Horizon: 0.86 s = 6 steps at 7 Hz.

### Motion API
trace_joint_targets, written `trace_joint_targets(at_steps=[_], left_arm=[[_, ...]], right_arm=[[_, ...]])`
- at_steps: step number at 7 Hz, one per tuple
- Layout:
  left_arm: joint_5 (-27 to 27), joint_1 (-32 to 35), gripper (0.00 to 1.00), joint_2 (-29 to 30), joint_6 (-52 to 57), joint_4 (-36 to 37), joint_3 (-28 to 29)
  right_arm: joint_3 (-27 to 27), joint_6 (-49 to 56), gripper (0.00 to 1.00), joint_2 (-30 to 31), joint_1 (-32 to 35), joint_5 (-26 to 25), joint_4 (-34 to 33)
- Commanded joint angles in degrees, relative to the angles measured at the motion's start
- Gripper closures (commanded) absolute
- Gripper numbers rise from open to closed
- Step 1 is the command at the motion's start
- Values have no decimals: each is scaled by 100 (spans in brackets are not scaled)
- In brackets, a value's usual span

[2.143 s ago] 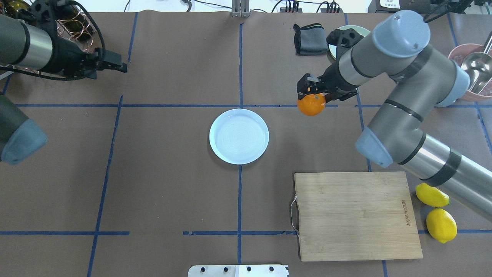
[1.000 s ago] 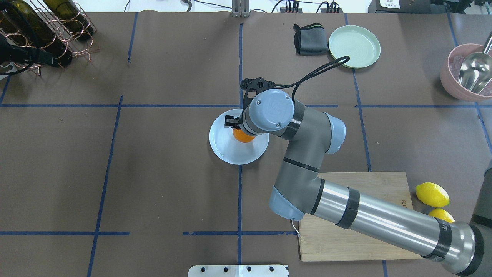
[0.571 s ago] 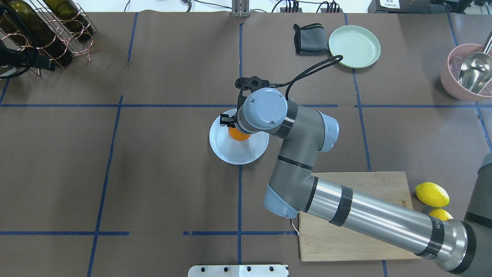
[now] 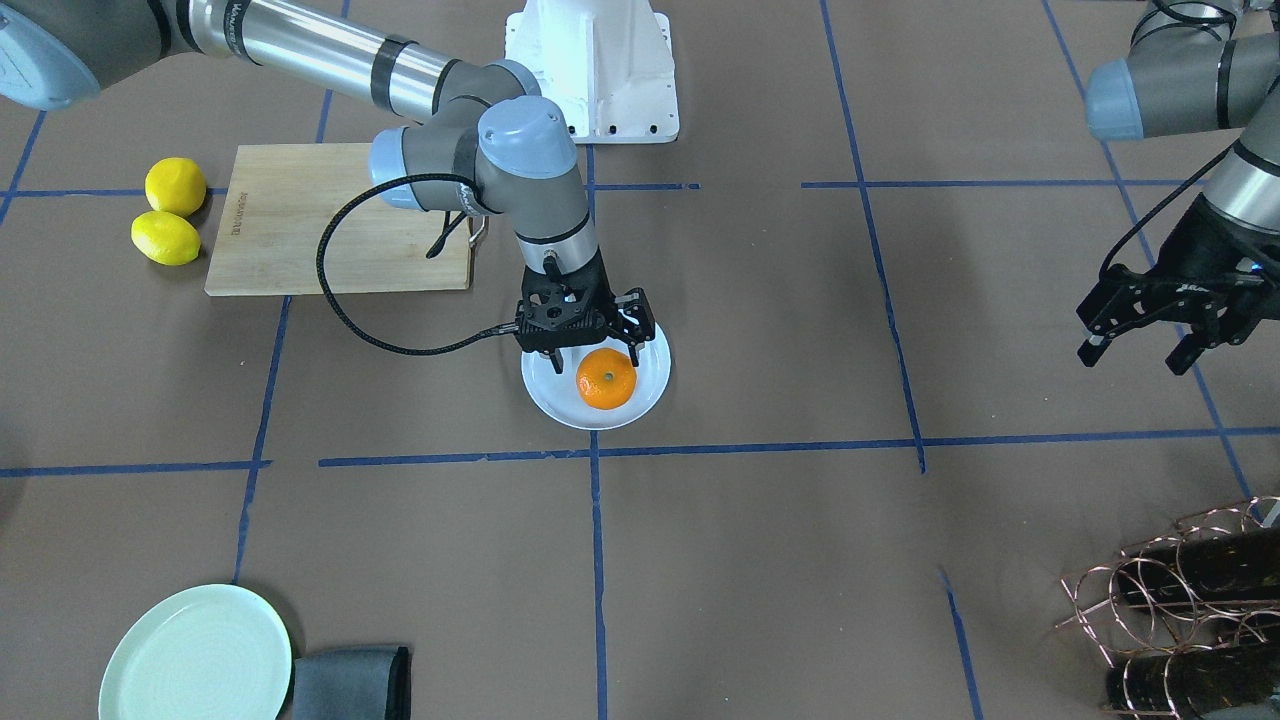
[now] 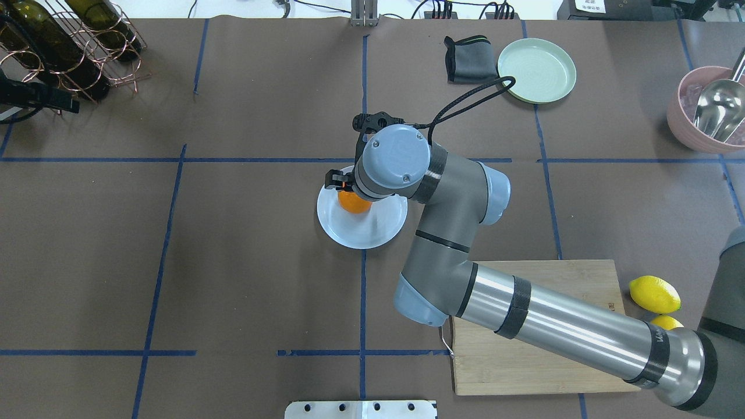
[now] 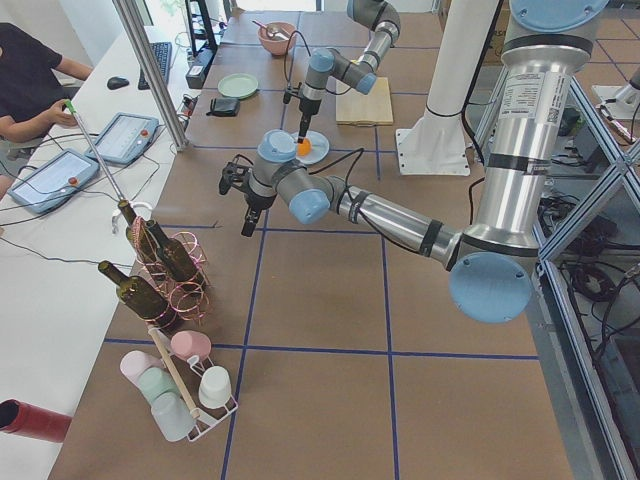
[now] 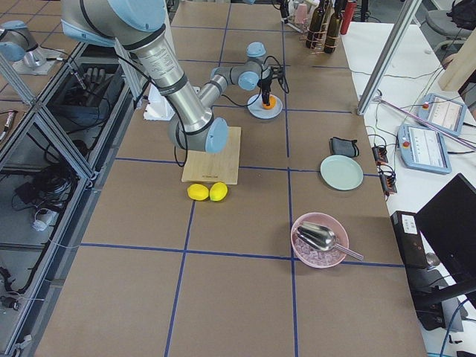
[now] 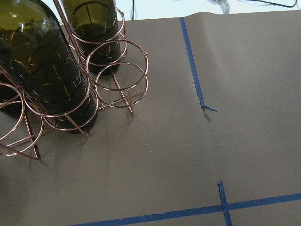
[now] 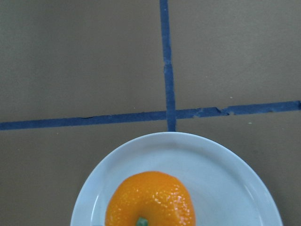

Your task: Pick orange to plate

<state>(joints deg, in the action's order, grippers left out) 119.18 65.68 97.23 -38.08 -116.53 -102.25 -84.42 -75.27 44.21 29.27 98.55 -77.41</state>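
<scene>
The orange [image 4: 606, 379] rests stem-up on the pale bluish-white plate [image 4: 555, 395] at the table's middle. My right gripper [image 4: 583, 352] stands just over it, pointing down, open, its fingers spread wider than the fruit. From overhead the wrist hides most of the orange [image 5: 351, 203], which lies near the middle of the plate [image 5: 366, 233]. The right wrist view shows the orange [image 9: 150, 200] low in the frame on the plate [image 9: 221, 188]. My left gripper [image 4: 1135, 350] hangs open and empty far off at the table's left side.
A wooden cutting board [image 5: 582, 279] and two lemons [image 5: 655, 295] lie near right. At the far right are a mint-green plate [image 5: 536, 70], a grey cloth [image 5: 468, 59] and a pink bowl with a scoop [image 5: 707, 110]. A copper wine rack [image 5: 70, 46] holds bottles far left.
My right arm carried the orange from right of the plate onto it, then shifted slightly left and opened. The left arm drew back to the table's left edge.
</scene>
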Motion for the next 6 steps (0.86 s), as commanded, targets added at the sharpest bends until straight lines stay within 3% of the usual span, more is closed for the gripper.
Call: trace_joint_targets(at_steps=[1, 2, 3, 5, 6], left_arm=[[0, 268, 0, -12, 1513, 880, -93], [-17, 514, 0, -38, 2341, 1095, -76], [-8, 795, 0, -151, 2636, 1193, -24], [79, 1339, 0, -196, 3531, 1892, -5], [593, 1508, 0, -196, 3718, 2149, 21]], right_arm=[[-974, 596, 0, 87, 306, 331, -1785], [-1545, 1236, 0, 270, 516, 332, -2673], [-2160, 1869, 0, 716, 849, 471, -2969], [-2622, 3230, 0, 1534, 2042, 1531, -2920], [-2649, 3951, 0, 1807, 2683, 2067, -2920]])
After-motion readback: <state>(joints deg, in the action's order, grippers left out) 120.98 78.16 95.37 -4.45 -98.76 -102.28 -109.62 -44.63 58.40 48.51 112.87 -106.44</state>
